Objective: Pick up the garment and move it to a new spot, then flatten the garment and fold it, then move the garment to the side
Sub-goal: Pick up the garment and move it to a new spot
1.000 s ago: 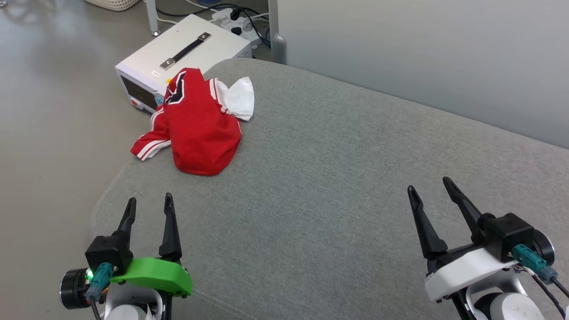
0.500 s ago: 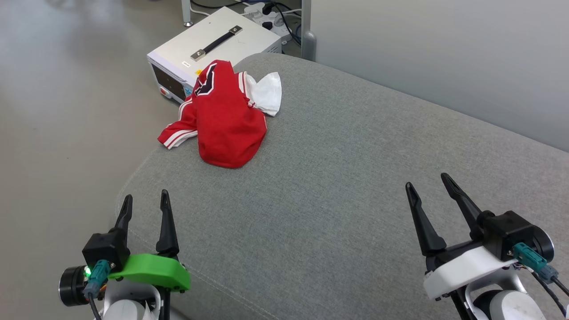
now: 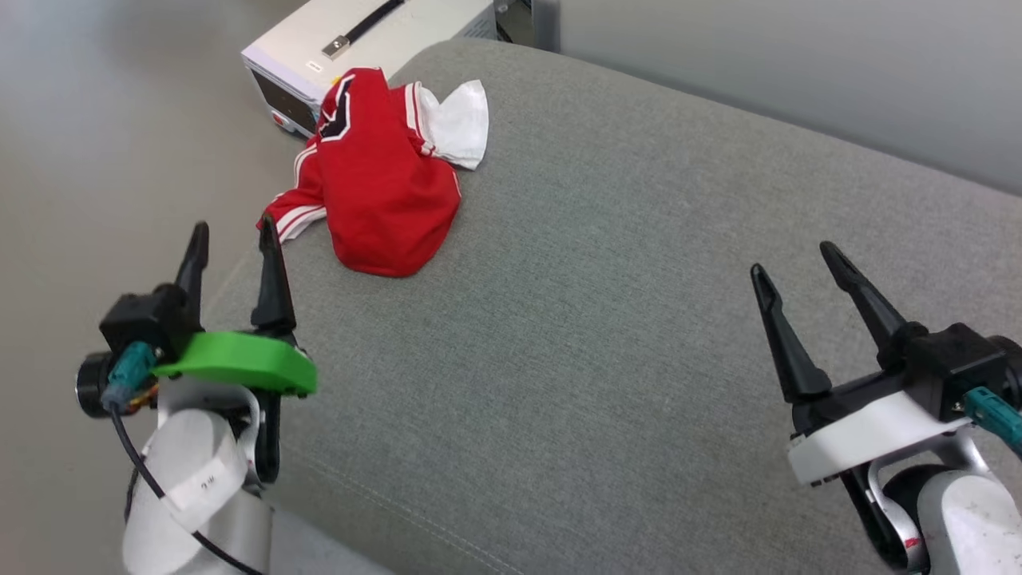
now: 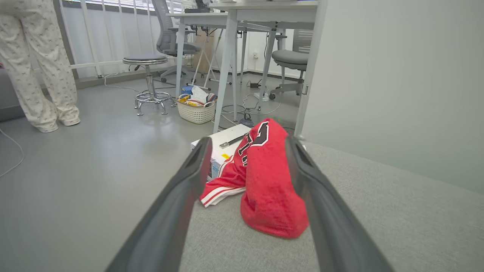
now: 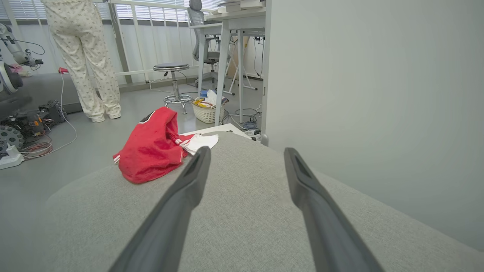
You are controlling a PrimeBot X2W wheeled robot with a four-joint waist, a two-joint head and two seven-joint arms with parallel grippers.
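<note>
Task barely begun, judging by the layout: nothing lifted, flattened or folded yet. The garment [image 3: 383, 200] is a crumpled red heap on the corner of the grey cushion [image 3: 599, 319], right next to the white box [image 3: 319, 40]. Its top overlaps the box in the head view, and a striped hem reaches the cushion's edge. All steps are left: grab, relocate, spread flat, fold, shift aside.

L tool [image 3: 233, 228]: jaws spread wide, nothing in them. It sits on the garment's far side from the white box, w/ one fingertip near the striped hem but apart from it, afaict. R tool [image 3: 792, 259]: also spread & empty, well apart from the white box, above bare cushion.

What each view adds:
- Head view: both tools at once, plus the white sleeve [image 3: 455, 132] splayed out beside the heap, close to the box.
- Left wrist view: the garment [image 4: 270, 189] is framed between the L tool [image 4: 248, 140] fingers, so that arm looks lined up for the approach. The black, white-outlined print [image 4: 259, 138] is at the heap's top, nearest the white box [image 4: 223, 141]. Beyond the box are a stool [image 4: 145, 59], a basket [image 4: 196, 111] & a person's legs [image 4: 34, 75].
- Right wrist view: the garment [image 5: 151, 155] lies off to one side of the R tool [image 5: 246, 151] fingers, not between them, so that arm isn't aimed at it. Also shows the sleeve [image 5: 198, 141] lying flat & cabled gear [image 5: 22, 124] on the floor.
</note>
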